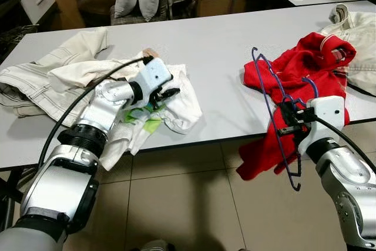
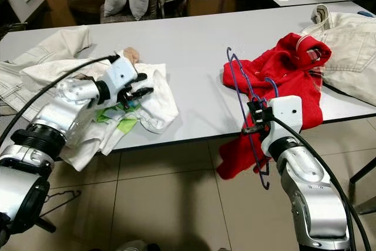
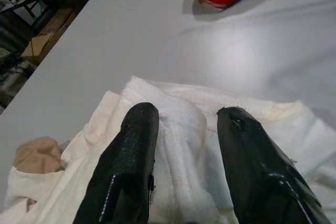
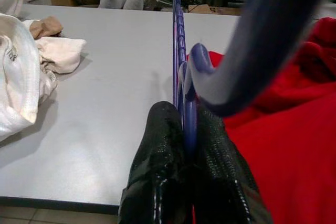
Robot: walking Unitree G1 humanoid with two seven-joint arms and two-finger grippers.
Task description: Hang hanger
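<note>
The hanger (image 1: 276,119) is thin purple-blue wire, its frame standing tilted at the near tabletop (image 1: 217,57) edge with its lower end hanging past the edge over the floor. The right gripper (image 1: 286,119) has its fingers (image 4: 157,182) pressed together on the wire. The frame is held up in front of the red garment (image 1: 299,80), which drapes over the edge. The left gripper (image 1: 165,94) rests on the white garment (image 1: 176,107), fingers (image 3: 126,166) parted with a cloth fold between them. The hook blurs close to the right wrist camera.

beige trousers (image 1: 26,83) cut off at frame edge, hanger hook (image 4: 262,45) blurred close-up, cropped
</note>
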